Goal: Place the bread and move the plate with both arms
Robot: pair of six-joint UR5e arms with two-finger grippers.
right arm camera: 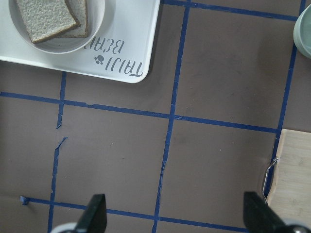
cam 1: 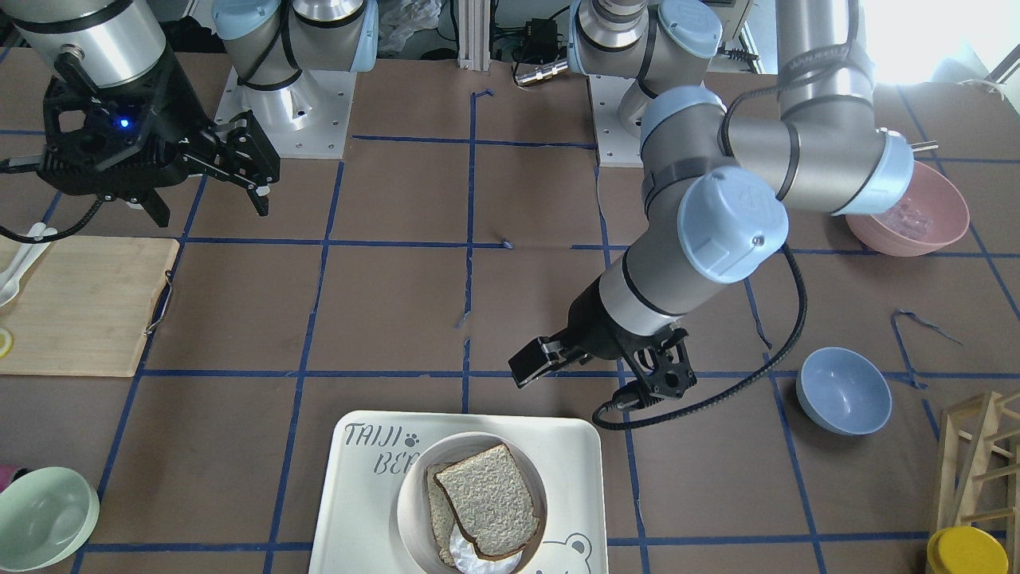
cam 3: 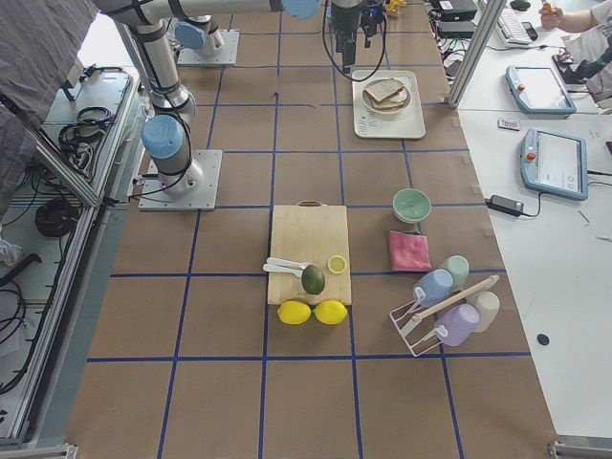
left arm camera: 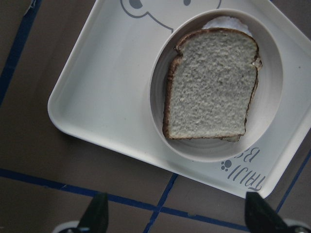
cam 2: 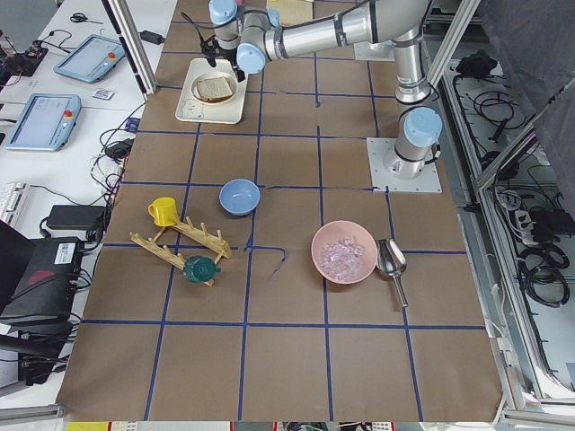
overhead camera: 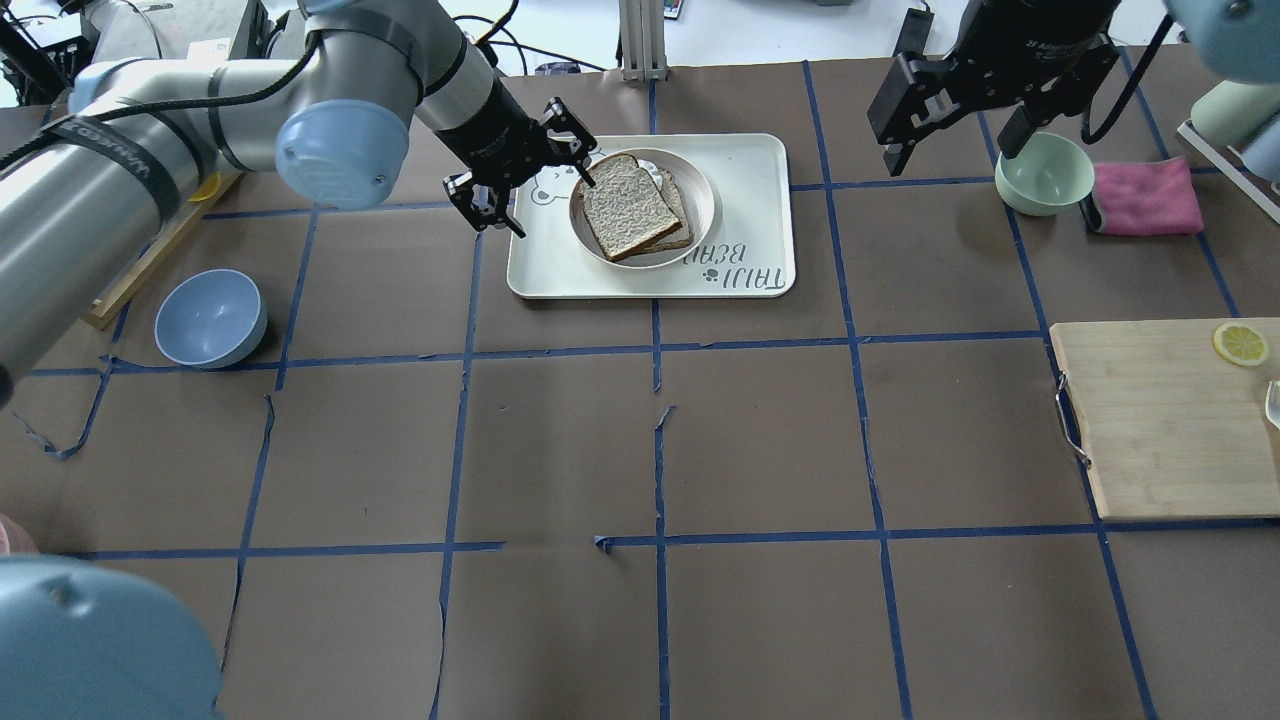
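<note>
The bread, thick with a dark crust, lies on top of a thinner slice in the round cream plate, which stands on the "TAIJI BEAR" tray. My left gripper is open and empty, hovering over the tray's left edge beside the plate. Its wrist view shows the bread in the plate between and beyond the fingertips. My right gripper is open and empty, raised to the right of the tray, apart from it. Its wrist view shows the plate at the top left.
A mint-green bowl and a pink cloth lie right of my right gripper. A wooden cutting board with a lemon slice is on the right. A blue bowl sits on the left. A pink bowl is beside my left arm.
</note>
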